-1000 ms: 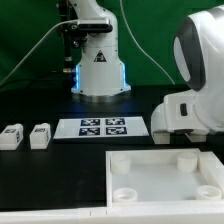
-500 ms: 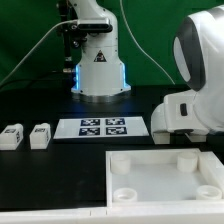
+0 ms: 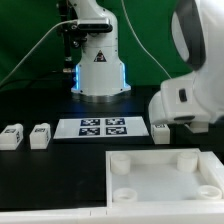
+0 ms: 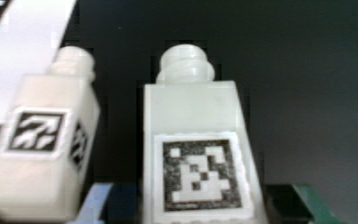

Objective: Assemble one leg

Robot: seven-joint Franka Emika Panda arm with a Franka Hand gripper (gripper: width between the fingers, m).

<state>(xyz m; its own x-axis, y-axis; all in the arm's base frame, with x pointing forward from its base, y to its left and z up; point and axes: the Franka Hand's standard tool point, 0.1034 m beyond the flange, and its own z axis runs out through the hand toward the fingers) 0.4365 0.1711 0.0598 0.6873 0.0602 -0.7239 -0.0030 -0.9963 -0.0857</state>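
At the exterior view's right, beside the marker board [image 3: 100, 127], the leg [image 4: 197, 130] is sitting between the fingers [image 4: 108, 205], its long axis and peg pointing away from the gripper [image 4: 202, 207]. The arm [image 3: 190, 95] is bending down over it; the jaws are clenched on it.

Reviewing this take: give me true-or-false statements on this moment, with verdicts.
1. Two legs stand at the exterior view's left of the marker board. True.
2. The panel lies nearer the exterior camera than the marker board. True.
3. A leg sits in a panel socket. False: the visible sockets are empty.
4. In the wrist view a leg lies between the gripper's fingers. True.
5. The wrist view shows one leg only. False: a second leg lies beside it.
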